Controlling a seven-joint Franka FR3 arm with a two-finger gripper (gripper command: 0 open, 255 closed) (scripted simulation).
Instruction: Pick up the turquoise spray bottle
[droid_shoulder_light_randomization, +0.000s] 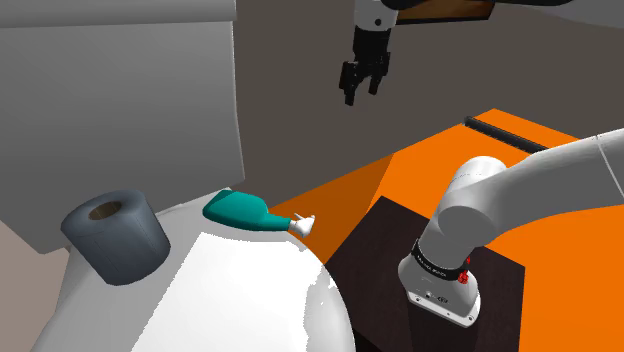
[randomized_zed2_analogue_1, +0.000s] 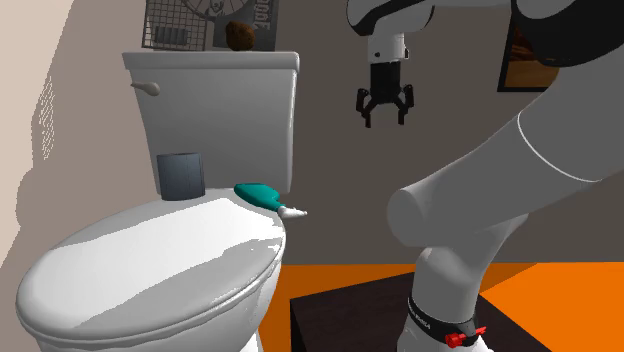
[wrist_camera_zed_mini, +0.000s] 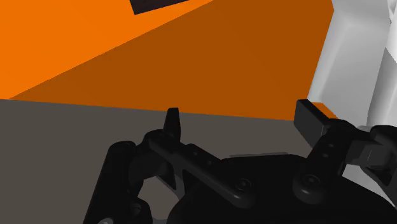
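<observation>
One spread pincer (droid_shoulder_light_randomization: 362, 95), arm (droid_shoulder_light_randomization: 500, 195) cropped overhead.

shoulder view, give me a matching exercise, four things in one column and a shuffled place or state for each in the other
1 spray bottle
2 grey roll
3 gripper
4 stand

a open, up in the air
b lying on its side on the toilet lid
c set on the orange floor
d standing on end on the toilet lid

Pairs: 1-b, 2-d, 3-a, 4-c
</observation>
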